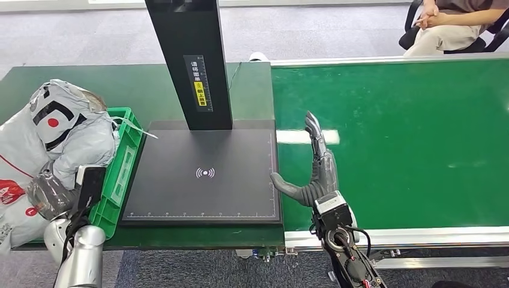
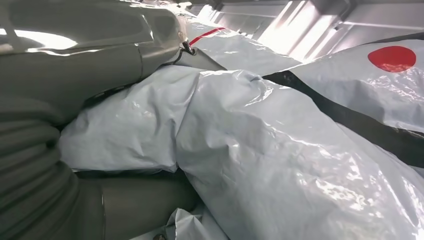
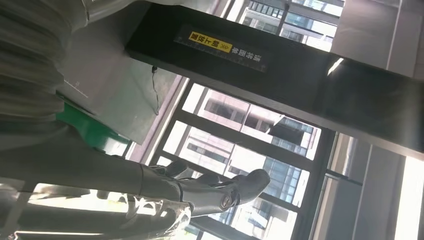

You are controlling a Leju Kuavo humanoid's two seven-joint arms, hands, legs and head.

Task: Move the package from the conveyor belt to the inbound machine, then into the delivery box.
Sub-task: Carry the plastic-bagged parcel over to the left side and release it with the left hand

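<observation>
The right hand (image 1: 312, 174) had its fingers (image 1: 314, 135) stretched out straight and close together, the thumb (image 1: 287, 186) pointing sideways toward the inbound machine (image 1: 204, 174), and it held nothing. It stood edge-up over the green conveyor belt (image 1: 408, 144), just beside the machine's black plate. The left hand (image 1: 51, 195) lay against one grey package (image 1: 66, 129); I could not tell if its fingers were closed on the package or only touching it. In the left wrist view the thick thumb (image 2: 90, 65) lay against the wrinkled plastic of the package (image 2: 280, 145). The package carried black stripes and a red dot. It lay on top of the green delivery box (image 1: 123, 162), with more bags (image 1: 15, 180) beside it. The machine's black post (image 1: 192, 60) carried one yellow label with small writing that I could not read. One person (image 1: 450, 24) sat beyond the belt.
</observation>
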